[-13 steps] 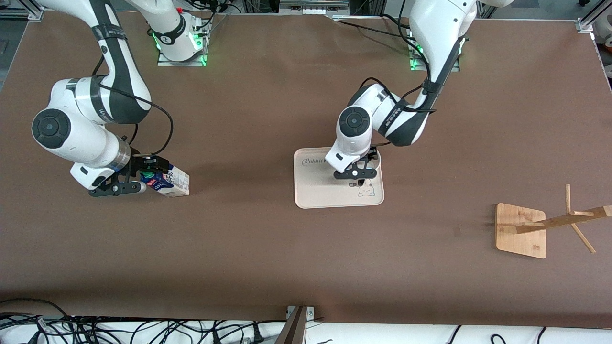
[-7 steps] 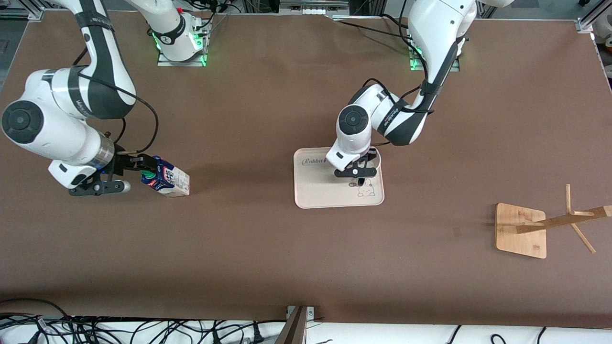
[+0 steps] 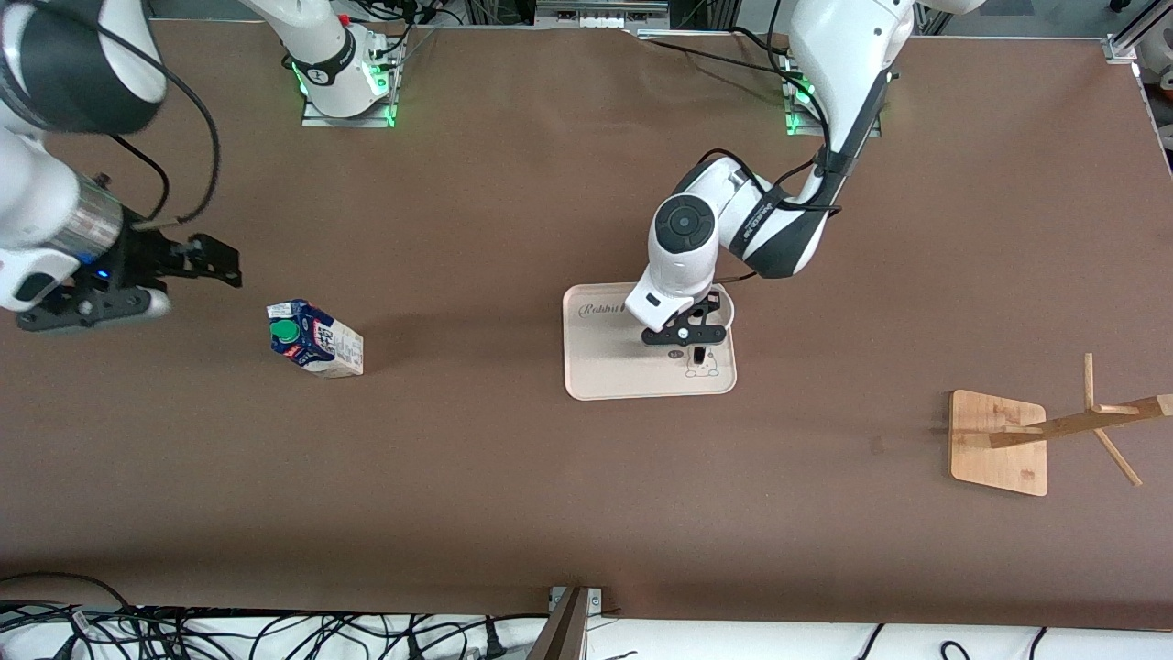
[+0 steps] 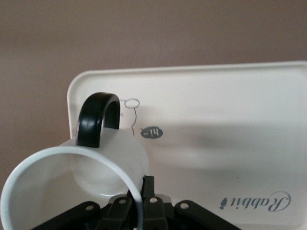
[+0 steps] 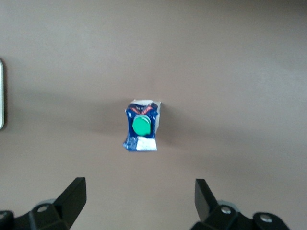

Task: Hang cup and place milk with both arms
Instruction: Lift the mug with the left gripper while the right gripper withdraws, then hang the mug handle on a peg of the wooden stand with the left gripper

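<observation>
We find the left gripper [image 3: 696,344] clamped on the rim of the cup [image 4: 72,187], which sits on the tray [image 3: 605,367]. The right gripper [image 3: 151,275] hangs wide and empty above the table, near the milk [image 3: 316,339], which stands well apart from the tray. We judge the lift toward the rack [image 3: 1045,431] comes next.

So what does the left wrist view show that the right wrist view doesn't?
Only the left wrist view: the white cup with its black loop handle, its rim pinched by the shut left gripper, and the tray's Rabbit lettering. Only the right wrist view: the milk carton standing alone with its green cap up, and the open right gripper above the table. Both share the brown table and the cream tray, a mere edge in the right wrist view.
</observation>
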You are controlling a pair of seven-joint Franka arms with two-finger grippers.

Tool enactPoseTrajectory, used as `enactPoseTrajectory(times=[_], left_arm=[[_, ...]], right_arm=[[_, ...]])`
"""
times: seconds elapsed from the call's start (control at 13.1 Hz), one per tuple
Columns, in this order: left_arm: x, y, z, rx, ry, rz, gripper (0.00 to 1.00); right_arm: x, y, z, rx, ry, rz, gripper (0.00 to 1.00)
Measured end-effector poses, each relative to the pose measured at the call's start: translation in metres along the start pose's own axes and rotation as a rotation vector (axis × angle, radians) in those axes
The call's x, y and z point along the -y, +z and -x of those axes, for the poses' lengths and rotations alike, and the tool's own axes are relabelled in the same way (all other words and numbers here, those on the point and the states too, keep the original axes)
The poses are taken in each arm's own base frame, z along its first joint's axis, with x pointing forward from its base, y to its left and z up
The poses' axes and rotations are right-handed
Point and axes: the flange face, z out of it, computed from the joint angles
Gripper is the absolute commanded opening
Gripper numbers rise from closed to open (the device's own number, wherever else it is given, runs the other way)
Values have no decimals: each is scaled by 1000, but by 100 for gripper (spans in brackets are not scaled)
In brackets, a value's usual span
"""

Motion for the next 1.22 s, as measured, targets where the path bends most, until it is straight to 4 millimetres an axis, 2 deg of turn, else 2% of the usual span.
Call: enactPoseTrajectory(times=[0.15,0.3,0.46,0.61,0.76,0.91,1.07,1.22], left_arm=[[28,-49,-32,-37,-41,16,0],[81,-101,-68,-65,-74,23,0],[140,-147,-99,-106,-113,36,0],[186,-180,-121,-139,-149,43,0],[232,-200,-140,-169,-207,49,0],[281,-204,-154,-178,-220,42,0],[314,-200,-159,-169,-206,29,0],[334,-196,-160,-136,-214,28,0]], right_arm=[[-13,-25,20,-9,-20,-6,100],[-17,-40,31,-20,-34,-9,100],[-19,-41,34,-12,-34,-7,100],[-20,-39,34,-4,-34,-6,100],[-20,-39,33,-5,-25,-6,100],[-19,-40,33,-6,11,-5,100],[-18,-40,33,-7,29,-5,100],[-16,-40,33,-1,30,-6,100]])
